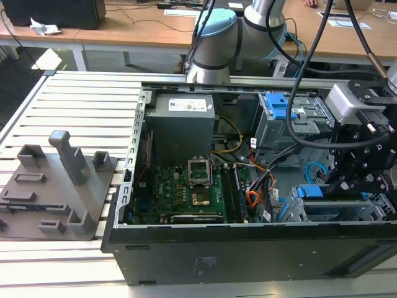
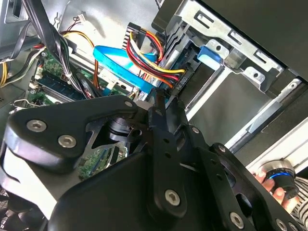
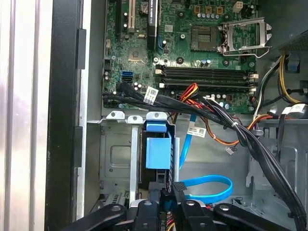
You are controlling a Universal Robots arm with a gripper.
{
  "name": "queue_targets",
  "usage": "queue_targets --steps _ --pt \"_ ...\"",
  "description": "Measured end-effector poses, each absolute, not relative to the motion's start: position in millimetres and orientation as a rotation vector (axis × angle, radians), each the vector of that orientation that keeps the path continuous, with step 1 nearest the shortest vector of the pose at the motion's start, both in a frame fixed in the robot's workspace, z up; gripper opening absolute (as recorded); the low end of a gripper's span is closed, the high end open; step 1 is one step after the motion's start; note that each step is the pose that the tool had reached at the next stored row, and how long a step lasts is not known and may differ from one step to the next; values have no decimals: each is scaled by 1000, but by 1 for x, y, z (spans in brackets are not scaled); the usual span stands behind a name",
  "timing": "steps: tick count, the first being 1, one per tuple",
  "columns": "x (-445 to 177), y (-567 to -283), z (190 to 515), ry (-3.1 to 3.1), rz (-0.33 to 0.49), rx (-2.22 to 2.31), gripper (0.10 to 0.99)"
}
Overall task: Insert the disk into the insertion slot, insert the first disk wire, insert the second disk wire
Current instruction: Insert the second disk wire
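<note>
disk (image 3: 158, 153): already seated in the insertion slot (image 3: 118, 159), lower centre of the first wrist view; blue carrier showing, grey body mostly hidden by the cage.
disk axis: long axis runs down into the bay, rear connector edge facing the gripper. Judged: that edge is kept outward so the plugs can reach it.
first disk wire (image 2: 153, 57): orange/red/black bundle, upper centre of the second wrist view, curving down to the disk's rear edge. Plug end sits right at the jaw tips; seated or not, can't tell.
second disk wire (image 3: 208, 188): light-blue flat cable, looped at lower right of the first wrist view, just beside the disk. One end runs under the gripper towards the disk's rear edge.
gripper (image 2: 158, 103): tips pressed together at the disk's connector edge, among the wire ends. Jaws look clenched, apparently nipping a plug there; which one is hidden.
case (image 1: 248, 248): open black tower lying on its side on the slatted bench (image 1: 74, 99), so the bay faces up for the arm.
</note>
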State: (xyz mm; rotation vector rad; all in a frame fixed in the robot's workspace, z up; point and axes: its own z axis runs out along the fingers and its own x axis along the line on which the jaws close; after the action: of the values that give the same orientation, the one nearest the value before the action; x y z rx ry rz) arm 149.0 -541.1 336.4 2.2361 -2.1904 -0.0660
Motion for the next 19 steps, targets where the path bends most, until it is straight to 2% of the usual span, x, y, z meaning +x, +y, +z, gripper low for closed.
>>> queue_targets --steps 2,7,8,10,19 --pt "149 -541 338 -2191 -66 2236 239" --pt "149 -541 366 -2190 -65 2236 239" --pt "149 -541 372 -2190 -65 2236 224" --pt "149 -541 384 -2190 -65 2236 106" --pt "149 -541 389 -2191 -65 2236 106"
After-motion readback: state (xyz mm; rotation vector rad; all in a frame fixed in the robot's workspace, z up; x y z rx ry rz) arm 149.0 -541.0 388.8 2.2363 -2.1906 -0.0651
